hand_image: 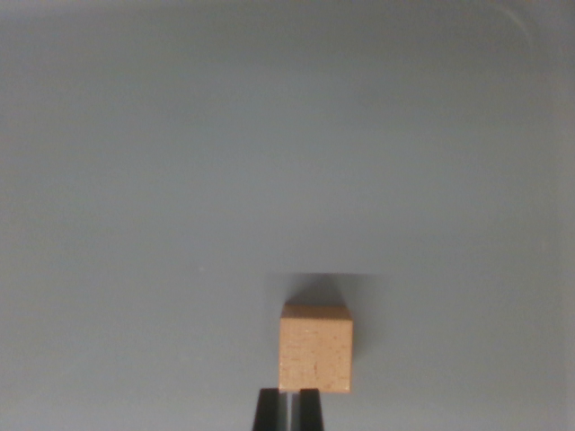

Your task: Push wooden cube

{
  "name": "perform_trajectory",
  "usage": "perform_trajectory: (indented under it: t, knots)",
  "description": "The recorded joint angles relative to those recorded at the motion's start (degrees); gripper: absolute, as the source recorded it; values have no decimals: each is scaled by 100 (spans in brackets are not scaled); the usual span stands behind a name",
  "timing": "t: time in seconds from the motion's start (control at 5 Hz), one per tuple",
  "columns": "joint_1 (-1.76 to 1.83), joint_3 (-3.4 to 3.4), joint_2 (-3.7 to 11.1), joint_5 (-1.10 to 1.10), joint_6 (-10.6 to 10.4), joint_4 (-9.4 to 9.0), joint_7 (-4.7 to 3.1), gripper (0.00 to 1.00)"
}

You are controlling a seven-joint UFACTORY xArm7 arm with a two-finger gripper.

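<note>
Where the frame cuts it, gripper (287, 409) against wooden cube (315, 349).

A plain grey counter (180, 180) fills the wrist view, bearing a single wooden cube (315, 355) resting flat near the lower edge, its shadow behind.

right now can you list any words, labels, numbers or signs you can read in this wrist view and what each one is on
None: no readable text shows anywhere.
The small light-brown wooden cube shows only grain speckles, no print.
The plain grey table surface carries no marks.
The black gripper, its jaws near the cube, bears no label.
</note>
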Motion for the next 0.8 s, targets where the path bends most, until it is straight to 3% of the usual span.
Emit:
perform_trajectory:
  t: [0.2, 0.4, 0.6, 0.8]
  knots:
    - [-15, -6, -14, -23, -259, -261, 12, 0]
    - [-15, -6, -14, -23, -259, -261, 12, 0]
    - [-29, -12, -28, -45, -511, -514, 23, 0]
    - [-29, -12, -28, -45, -511, -514, 23, 0]
